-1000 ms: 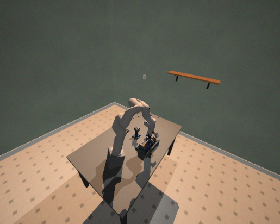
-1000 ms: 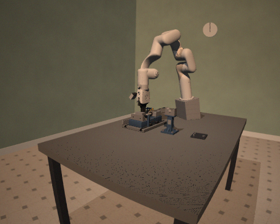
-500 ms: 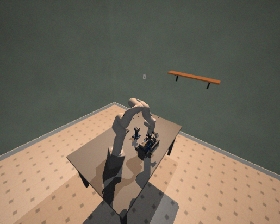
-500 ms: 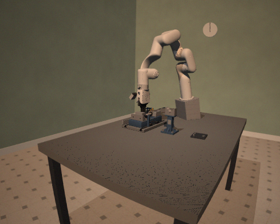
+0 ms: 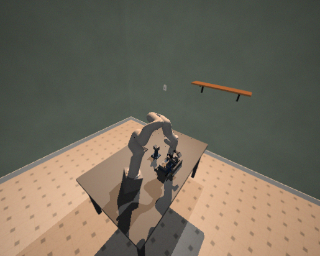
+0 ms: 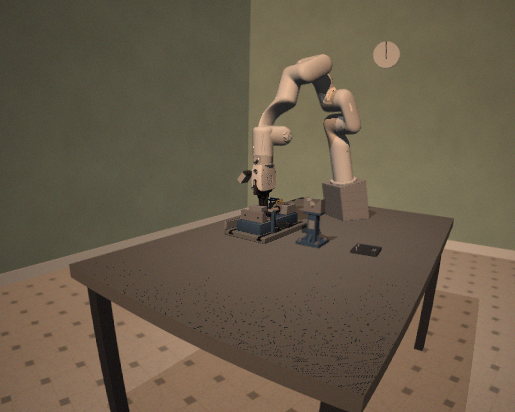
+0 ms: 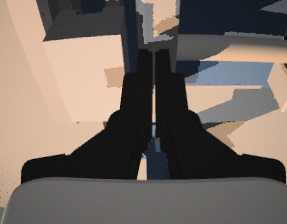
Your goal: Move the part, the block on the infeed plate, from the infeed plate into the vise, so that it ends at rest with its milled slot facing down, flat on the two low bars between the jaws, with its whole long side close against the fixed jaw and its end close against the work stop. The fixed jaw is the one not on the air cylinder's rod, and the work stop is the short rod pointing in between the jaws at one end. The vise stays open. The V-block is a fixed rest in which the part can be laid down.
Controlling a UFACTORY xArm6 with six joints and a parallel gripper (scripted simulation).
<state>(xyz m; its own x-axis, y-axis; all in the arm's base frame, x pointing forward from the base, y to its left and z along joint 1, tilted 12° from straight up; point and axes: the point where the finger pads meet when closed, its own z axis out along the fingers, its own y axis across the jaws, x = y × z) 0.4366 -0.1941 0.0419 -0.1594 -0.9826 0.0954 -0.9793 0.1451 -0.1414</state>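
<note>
A: Where does the pale six-joint robot arm [image 6: 303, 85] stand?

B: It arches up from a beige pedestal [image 6: 357, 207] on the dark grey-brown table [image 6: 263, 300] and points straight down over the blue-and-grey vise fixture [image 6: 263, 226]. Its black two-finger gripper [image 6: 264, 199] hangs just above the vise.

A: And the fingers?

B: In the wrist view the two black fingers are pressed together, with only a thin bright seam between them; they pinch nothing.

A: Where is the part?

B: A pale beige block [image 7: 158, 4] shows just beyond the fingertips in the wrist view, between dark blue vise surfaces. It appears to lie in the vise, under the gripper. Whether its slot faces down, or whether it is against the fixed jaw and the stop, cannot be told from these views.

A: What else is on the table?

B: A small blue V-block stand [image 6: 312, 227] sits just beside the vise, on the side toward the pedestal. A flat dark square infeed plate [image 6: 366, 249] lies well apart from the vise, nearer the table's edge, with no block on it.

A: And the top view?

B: The arm [image 5: 145, 137] bends over the vise [image 5: 169, 164], and the V-block [image 5: 156, 152] stands near it
</note>
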